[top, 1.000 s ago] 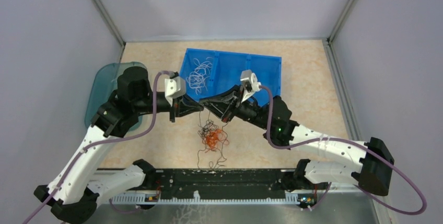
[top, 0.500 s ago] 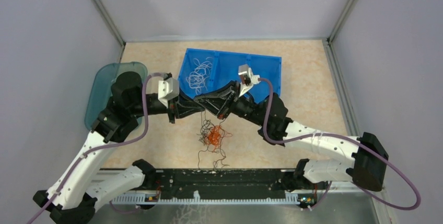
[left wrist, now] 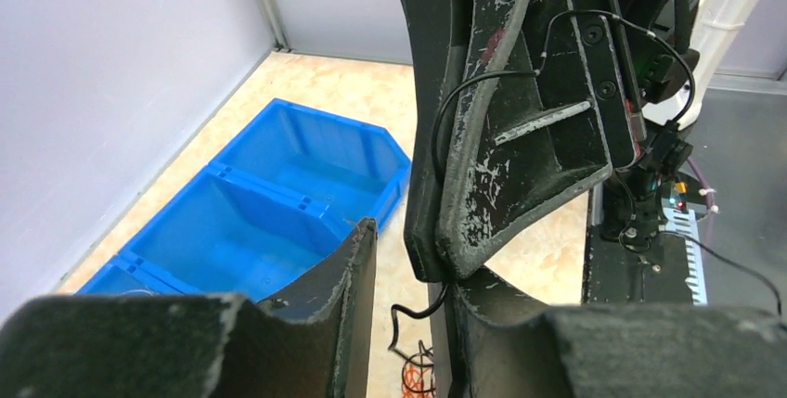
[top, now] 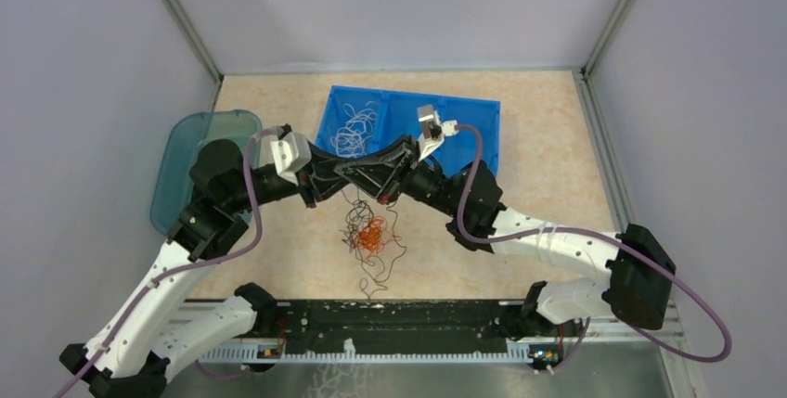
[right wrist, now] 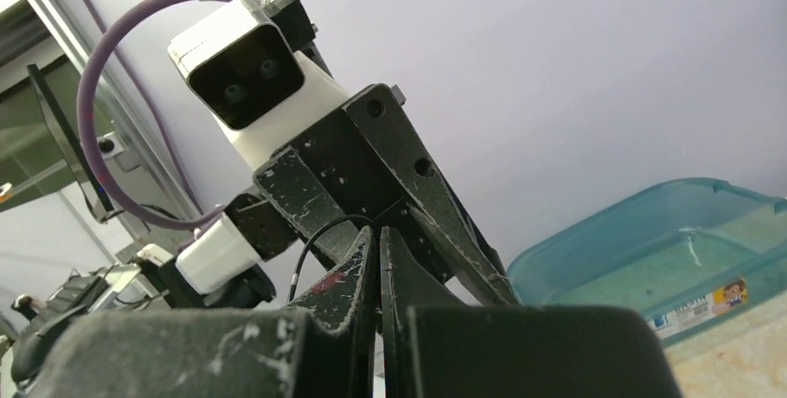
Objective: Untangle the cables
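Observation:
A tangle of black and red-orange cables (top: 371,234) lies on the table below both grippers. White cables (top: 353,129) lie in the blue bin's left compartment. My right gripper (right wrist: 379,233) is shut on a thin black cable (right wrist: 311,236), which loops out from its tips. In the left wrist view that black cable (left wrist: 422,310) hangs from the right gripper (left wrist: 438,266) down toward the tangle (left wrist: 418,381). My left gripper (left wrist: 413,259) is open, its fingers either side of the strand and the right gripper's tips. From above, the left gripper (top: 364,168) and right gripper (top: 356,175) meet tip to tip.
The blue bin (top: 473,129) with its dividers stands just behind the grippers, and also shows in the left wrist view (left wrist: 278,212). A teal see-through container (top: 186,152) sits at the far left. Grey walls close in the table on three sides.
Both grippers have moved away from the arms' bases toward the bin, shifting the tangle only slightly. The left gripper's jaws have parted; the right stays shut on the black strand.

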{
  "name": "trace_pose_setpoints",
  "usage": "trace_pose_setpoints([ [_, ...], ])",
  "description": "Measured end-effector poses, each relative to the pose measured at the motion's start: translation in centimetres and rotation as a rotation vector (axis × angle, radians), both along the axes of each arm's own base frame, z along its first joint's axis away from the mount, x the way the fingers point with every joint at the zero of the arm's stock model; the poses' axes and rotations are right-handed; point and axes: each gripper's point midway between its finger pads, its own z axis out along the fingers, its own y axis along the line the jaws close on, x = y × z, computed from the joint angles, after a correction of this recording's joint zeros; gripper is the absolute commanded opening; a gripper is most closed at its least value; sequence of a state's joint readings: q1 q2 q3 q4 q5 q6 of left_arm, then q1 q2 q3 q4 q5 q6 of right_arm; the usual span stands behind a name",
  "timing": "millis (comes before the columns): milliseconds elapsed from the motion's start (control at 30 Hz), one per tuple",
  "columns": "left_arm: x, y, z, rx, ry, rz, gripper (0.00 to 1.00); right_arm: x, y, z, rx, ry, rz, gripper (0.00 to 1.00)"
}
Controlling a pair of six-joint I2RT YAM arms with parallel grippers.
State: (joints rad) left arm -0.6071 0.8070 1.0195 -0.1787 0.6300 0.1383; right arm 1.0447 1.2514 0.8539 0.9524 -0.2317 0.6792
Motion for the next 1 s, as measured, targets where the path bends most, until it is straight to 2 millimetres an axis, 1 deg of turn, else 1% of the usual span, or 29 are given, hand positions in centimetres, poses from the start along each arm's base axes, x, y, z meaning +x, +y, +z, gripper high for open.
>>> trace_pose_setpoints([
  [100, -0.2, -0.2, 0.3, -0.013, 0.000, -0.016, 0.02, -0.1, 0.2, 0.6, 0.016, 0.002, 0.010, 0.00],
  [133, -0.4, -0.3, 0.3, -0.015, 0.001, -0.029, 0.00, -0.1, 0.2, 0.7, 0.020, 0.002, 0.011, 0.00],
  [267, -0.8, -0.3, 0.1, -0.016, -0.001, -0.046, 0.00, -0.1, 0.1, 0.8, 0.026, 0.003, 0.015, 0.00],
  [300, -0.9, -0.3, 0.1, -0.016, -0.001, -0.049, 0.00, -0.2, 0.2, 0.8, 0.025, 0.003, 0.017, 0.09],
  [333, -1.0, -0.3, 0.1, -0.016, -0.001, -0.056, 0.00, -0.2, 0.2, 0.8, 0.023, 0.002, 0.019, 0.26],
  [367, -1.2, -0.4, 0.1, -0.015, 0.000, -0.065, 0.00, -0.2, 0.2, 0.8, 0.020, 0.001, 0.019, 0.38],
  [400, -1.3, -0.4, 0.0, -0.012, 0.004, -0.072, 0.00, -0.2, 0.2, 0.8, 0.016, -0.001, 0.018, 0.48],
  [500, -1.9, -0.7, -0.2, 0.012, 0.035, -0.114, 0.00, 0.0, -0.1, 0.6, -0.017, -0.020, -0.011, 0.68],
  [567, -2.2, -0.9, 0.5, 0.016, 0.036, -0.142, 0.00, 0.0, -0.6, 0.4, -0.053, -0.039, -0.029, 0.74],
  [700, -2.8, -0.8, 2.1, 0.007, 0.008, -0.168, 0.00, 0.0, -1.8, -0.5, -0.159, -0.103, -0.080, 0.78],
  [800, -3.0, -0.7, 3.1, 0.001, -0.026, -0.168, 0.00, 0.1, -2.5, -1.4, -0.232, -0.123, -0.108, 0.84],
  [933, -3.1, -0.6, 4.1, 0.000, -0.043, -0.170, 0.00, 0.4, -3.9, -2.4, -0.308, -0.137, -0.146, 0.85],
  [1000, -3.1, -0.6, 4.7, 0.000, -0.050, -0.174, 0.00, 0.4, -4.6, -2.7, -0.336, -0.149, -0.162, 0.83],
])
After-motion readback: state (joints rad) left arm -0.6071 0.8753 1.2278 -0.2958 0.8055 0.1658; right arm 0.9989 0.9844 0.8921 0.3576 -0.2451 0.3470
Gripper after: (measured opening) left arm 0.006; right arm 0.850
